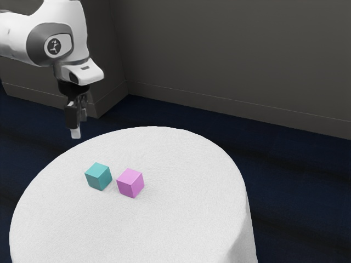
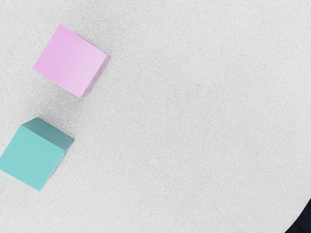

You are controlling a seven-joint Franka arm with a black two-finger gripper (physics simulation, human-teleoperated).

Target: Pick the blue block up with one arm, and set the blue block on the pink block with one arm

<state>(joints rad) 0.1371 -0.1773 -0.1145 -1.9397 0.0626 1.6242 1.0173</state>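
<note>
1. Approach is the step in hand, as I judge it: the blue block [image 1: 98, 176] [image 2: 34, 154] sits untouched on the white round worktop [image 1: 181, 219] [image 2: 194, 121], so the pick-up has not begun.
2. Position of the task's things: the blue block lies a little in from the worktop's edge on the exterior view's left. The pink block [image 1: 130, 182] [image 2: 72, 60] is just beside it, toward the worktop's middle, with a narrow gap between them. They do not touch.
3. To do it well, the hand [image 1: 75, 131] should travel over the blue block first and only then come straight down, centred on its top face.
4. The block is turned at an angle, so the wrist should turn to match its sides. Best to grip the two faces that do not look toward the pink block, since the gap there leaves little room and a nudge would shift the target.
5. State of the hand: it hangs in the air above the worktop's far edge, well apart from both blocks. It holds nothing and touches nothing.
6. Whether it is spread or clenched I cannot tell from this side-on angle.
</note>
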